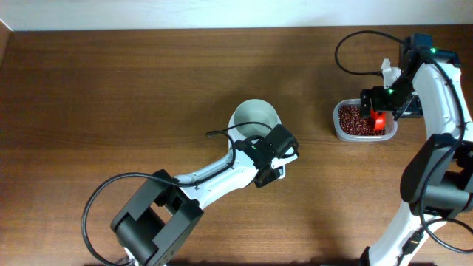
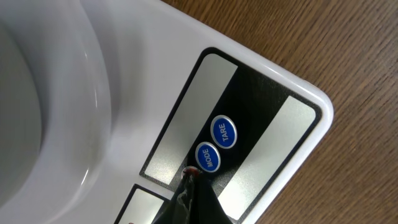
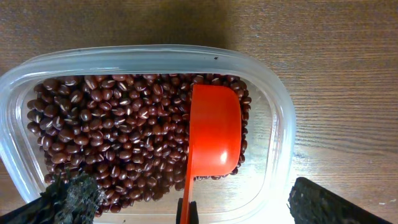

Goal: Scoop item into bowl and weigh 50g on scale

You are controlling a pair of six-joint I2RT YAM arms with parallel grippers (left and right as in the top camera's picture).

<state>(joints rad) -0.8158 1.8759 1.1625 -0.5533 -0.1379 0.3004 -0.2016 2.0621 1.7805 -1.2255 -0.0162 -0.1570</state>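
Observation:
The white bowl (image 1: pixel 255 118) stands mid-table on the white scale (image 2: pixel 273 81), which my left arm largely hides in the overhead view. In the left wrist view the bowl (image 2: pixel 50 93) fills the left side. My left gripper (image 2: pixel 193 174) is shut, its tip touching the scale's panel just beside the blue MODE button (image 2: pixel 208 158), with the TARE button (image 2: pixel 224 131) above it. The red-brown beans (image 3: pixel 124 137) lie in a clear tub (image 3: pixel 283 124) at the right. A red scoop (image 3: pixel 214 130) rests on them, empty. My right gripper (image 3: pixel 202 208) hovers open over the tub, its fingers (image 3: pixel 68 199) wide apart either side of the scoop handle.
The tub (image 1: pixel 362 122) sits near the table's right edge, under my right gripper (image 1: pixel 380 111). My left arm runs from the front left up to my left gripper (image 1: pixel 273 159), its black cable looping beside the bowl. Bare brown wood surrounds both.

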